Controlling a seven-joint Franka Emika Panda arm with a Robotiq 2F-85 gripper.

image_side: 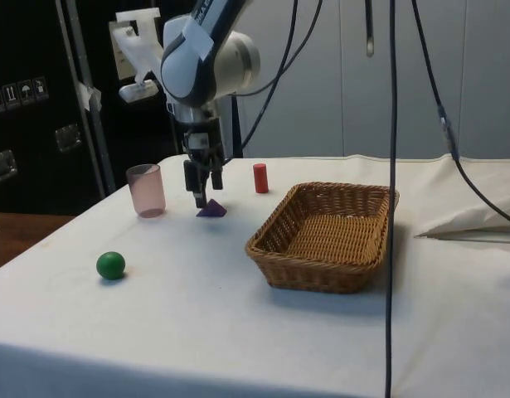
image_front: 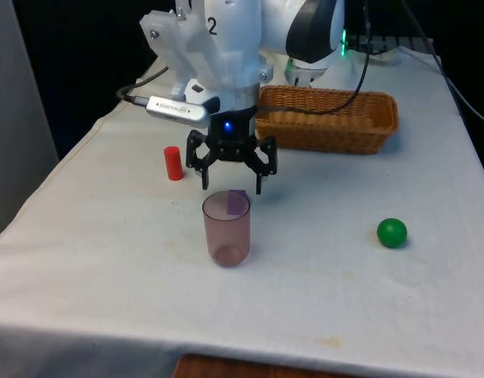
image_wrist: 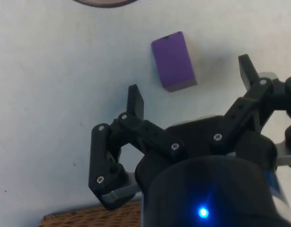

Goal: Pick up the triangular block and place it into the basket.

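The jaws (image_front: 231, 183) stand spread wide and pinch nothing, hanging a little above the worktop (image_front: 320, 299) left of centre in the front frame; the side frame shows them (image_side: 201, 199) in its upper left part, fingertips just short of the cloth. In the wrist picture the two black fingertips (image_wrist: 135, 100) are set well apart with bare white cloth between them, and the purple triangular block (image_wrist: 173, 60) lies on the cloth just beyond the gap, nearer to one finger than the other, touching neither. In the side frame the block (image_side: 211, 210) rests flat on the cloth just right of the fingertips; in the front frame it (image_front: 237, 201) is seen through the wall of the pink see-through cup (image_front: 227, 227), which stands upright just below the jaws in the frame's middle. In the side frame the cup (image_side: 146, 190) is left of the jaws, apart from the block. A small red cylinder (image_front: 173, 163) stands upright to the left of the jaws in the front frame. The wicker basket (image_front: 367, 126) sits at the upper right of centre there, behind the arm; in the side frame it (image_side: 275, 236) lies right of the block, well apart from it. A green ball (image_front: 392, 232) rests at the right of the front frame, away from everything else.
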